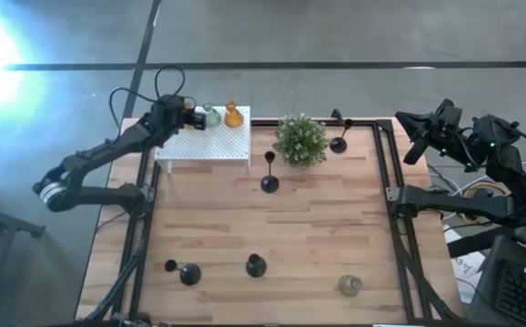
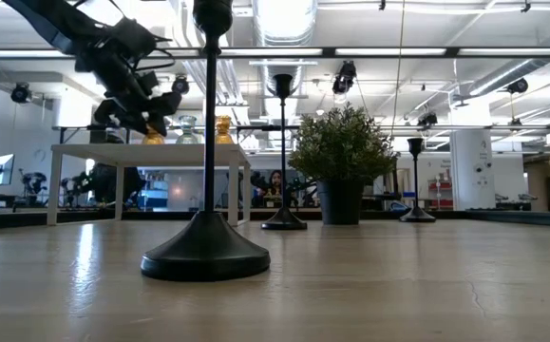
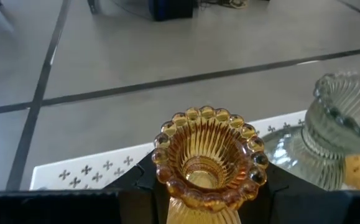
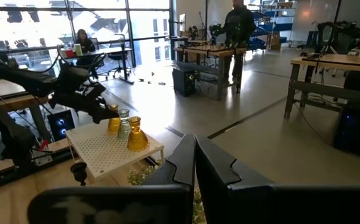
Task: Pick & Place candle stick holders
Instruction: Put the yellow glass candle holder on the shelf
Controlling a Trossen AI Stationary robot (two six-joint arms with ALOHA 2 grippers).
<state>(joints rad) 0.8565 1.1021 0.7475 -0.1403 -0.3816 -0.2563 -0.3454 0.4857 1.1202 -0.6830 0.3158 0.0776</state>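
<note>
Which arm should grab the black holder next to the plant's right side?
Right. The right gripper waits just off the table's far right corner, near that black holder. The left gripper is busy at an amber holder on the white box.

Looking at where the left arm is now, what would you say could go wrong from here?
The left gripper grips an amber holder on the white perforated box, close beside a clear glass holder; a sideways move might knock it. Another amber holder stands near the box's edge and could fall if jolted.
</note>
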